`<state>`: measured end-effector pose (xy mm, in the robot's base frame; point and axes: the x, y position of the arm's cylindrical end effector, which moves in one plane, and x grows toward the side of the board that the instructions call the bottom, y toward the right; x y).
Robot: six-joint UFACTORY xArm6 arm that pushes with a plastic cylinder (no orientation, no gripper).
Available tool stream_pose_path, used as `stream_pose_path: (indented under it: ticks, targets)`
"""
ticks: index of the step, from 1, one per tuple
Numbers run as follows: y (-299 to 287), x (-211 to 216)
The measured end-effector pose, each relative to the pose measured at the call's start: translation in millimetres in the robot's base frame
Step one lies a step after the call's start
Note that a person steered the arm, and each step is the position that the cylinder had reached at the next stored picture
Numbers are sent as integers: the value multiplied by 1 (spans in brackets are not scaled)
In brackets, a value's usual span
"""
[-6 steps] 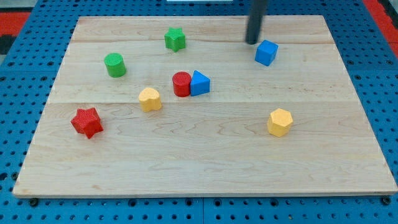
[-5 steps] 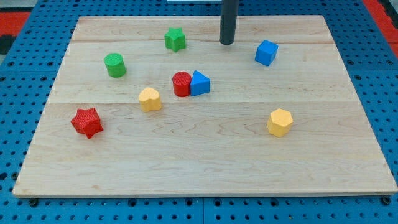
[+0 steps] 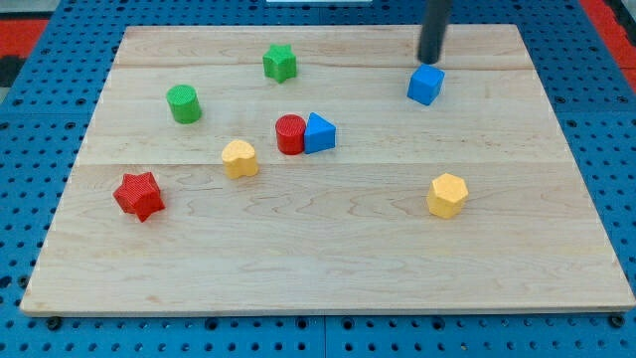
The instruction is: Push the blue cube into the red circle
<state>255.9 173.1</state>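
Blocks: eight in all on the wooden board (image 3: pixel 328 249).
Blue: two; blue cube (image 3: pixel 425 85) at upper right, blue triangular block (image 3: pixel 319 133) at centre.
Red: two; red cylinder (image 3: pixel 290 134) touching the triangular block's left side, red star (image 3: pixel 138 195) at lower left.
Green: two; green star (image 3: pixel 280 63) at upper centre, green cylinder (image 3: pixel 184 103) at upper left.
Yellow: two; yellow rounded block (image 3: pixel 239 158) left of centre, yellow hexagon (image 3: pixel 447 195) at lower right.
Tool: my tip (image 3: pixel 430 60) is a bare rod grasping nothing, just above the blue cube; contact cannot be told.
Containers: none.
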Motion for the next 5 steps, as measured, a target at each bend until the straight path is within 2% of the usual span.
stream_pose_path:
  ticks: [1,3,4,5]
  targets:
    - [45,36]
    - [-120,60]
    - [-134,90]
    - [-194,92]
